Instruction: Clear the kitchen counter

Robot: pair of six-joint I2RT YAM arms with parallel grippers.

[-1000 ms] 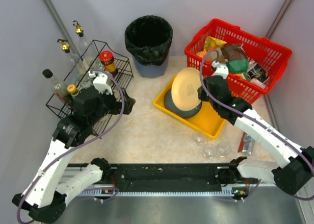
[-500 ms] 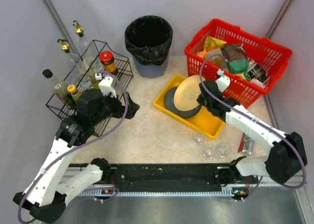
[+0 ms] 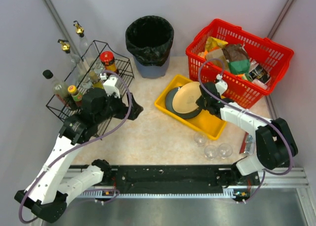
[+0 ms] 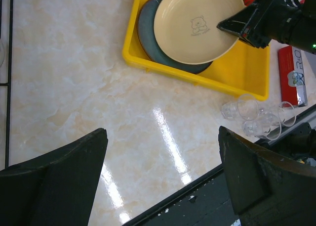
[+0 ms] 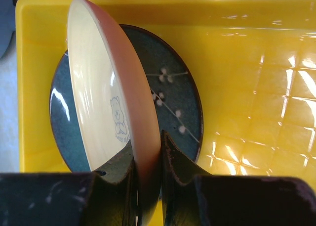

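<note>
Nearest, along the table's (image 3: 148,132) front edge, three small clear glasses (image 3: 211,151) stand close together, just off the near corner of the yellow tray (image 3: 217,128). A red packet (image 4: 292,75) lies flat to their right, partly hidden under the right arm (image 3: 244,119) in the top view. The table itself, beige-pink and marbled, fills the middle of the workspace and carries everything else.

A little farther in, the left arm (image 3: 94,107) reaches out over the near right corner of the black wire rack (image 3: 126,72). Its jaws are released, spread wide above a bare patch of table, with nothing between them.

Across from it, the right arm stretches to the yellow tray. Its jaws are clenched on the rim of a cream plate (image 5: 94,82) with a small bear printed inside. The plate is held tilted, steeply on edge in the wrist view, its lower part over a dark blue plate (image 5: 175,95) with white blossoms. That plate lies flat in the tray's left half, and the tray's right half shows bare yellow floor.

Farther back on the left, the wire rack holds a red-lidded jar (image 3: 107,60) and several bottles, two of them with gold stoppers. At the far edge stand a bin with a black liner (image 3: 149,38) and, to its right, a red plastic basket (image 3: 276,52) heaped with packets.
</note>
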